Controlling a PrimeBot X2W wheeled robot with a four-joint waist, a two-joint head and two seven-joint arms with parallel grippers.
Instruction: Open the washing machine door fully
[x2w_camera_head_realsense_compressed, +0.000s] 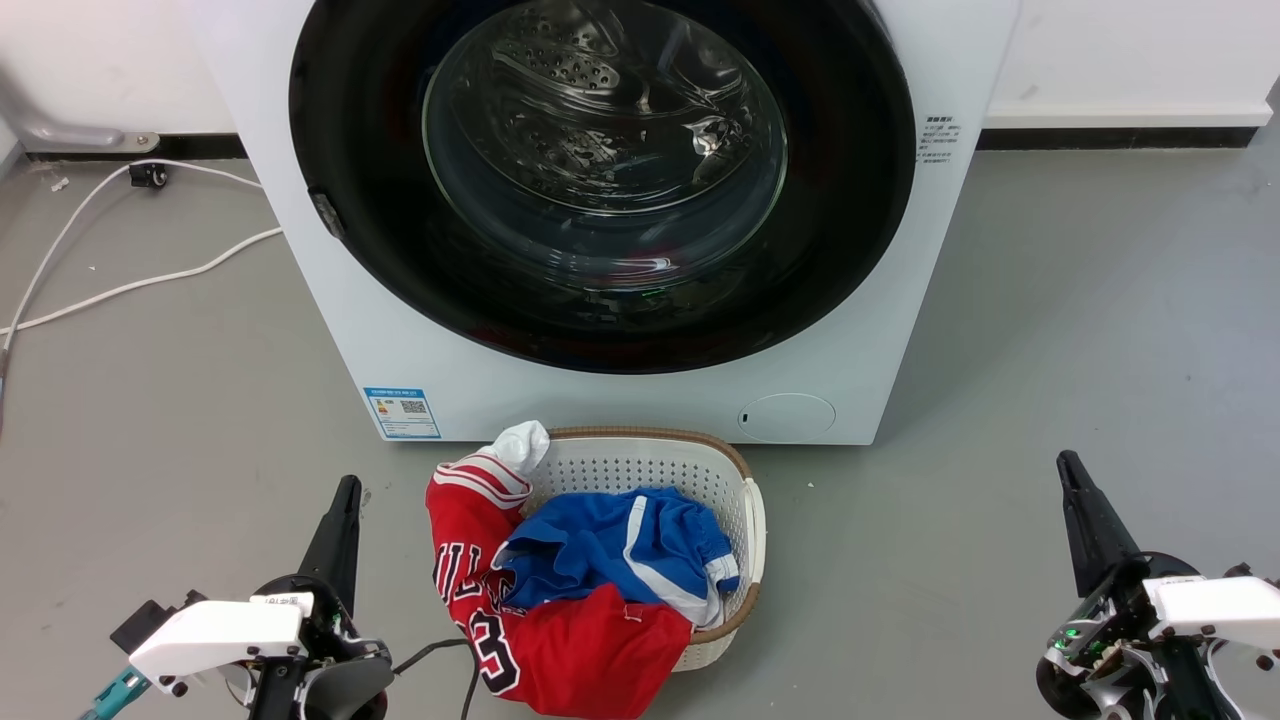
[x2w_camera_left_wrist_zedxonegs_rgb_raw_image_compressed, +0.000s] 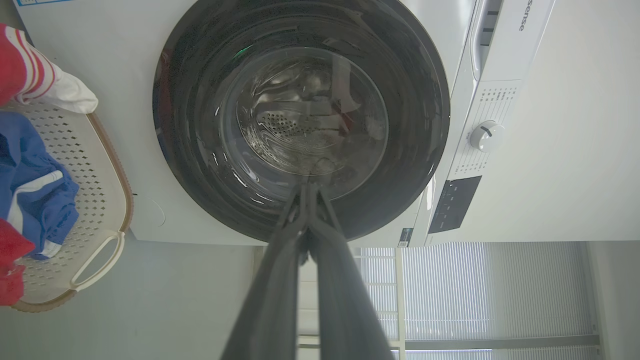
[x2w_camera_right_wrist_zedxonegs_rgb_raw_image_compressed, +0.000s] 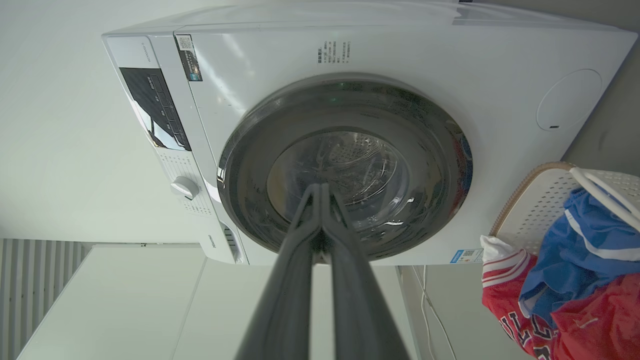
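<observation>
the washing machine door (x2w_camera_head_realsense_compressed: 600, 320) is seen shut, far ahead; its left-rim notch (x2w_camera_head_realsense_compressed: 326, 212) is judged nearer the left claw (x2w_camera_head_realsense_compressed: 347, 492). it and the right claw (x2w_camera_head_realsense_compressed: 1068, 462) are pinched together, empty.

1. I count one washing machine (x2w_camera_head_realsense_compressed: 870, 320).
2. It has one washing machine door (x2w_camera_head_realsense_compressed: 850, 200).
3. I have two tools: my left tool (x2w_camera_head_realsense_compressed: 349, 490) and my right tool (x2w_camera_head_realsense_compressed: 1068, 465).
4. There is one laundry basket (x2w_camera_head_realsense_compressed: 640, 465).
5. It holds two garments: one red jersey (x2w_camera_head_realsense_compressed: 580, 650) and one blue garment (x2w_camera_head_realsense_compressed: 610, 545).
6. The machine has one control knob (x2w_camera_left_wrist_zedxonegs_rgb_raw_image_compressed: 486, 136).
7. I see one blue label sticker (x2w_camera_head_realsense_compressed: 402, 413) and one round flap (x2w_camera_head_realsense_compressed: 787, 417).
8. Two strands of white cable (x2w_camera_head_realsense_compressed: 150, 280) lie on the floor; I cannot tell whether they are one cable.
</observation>
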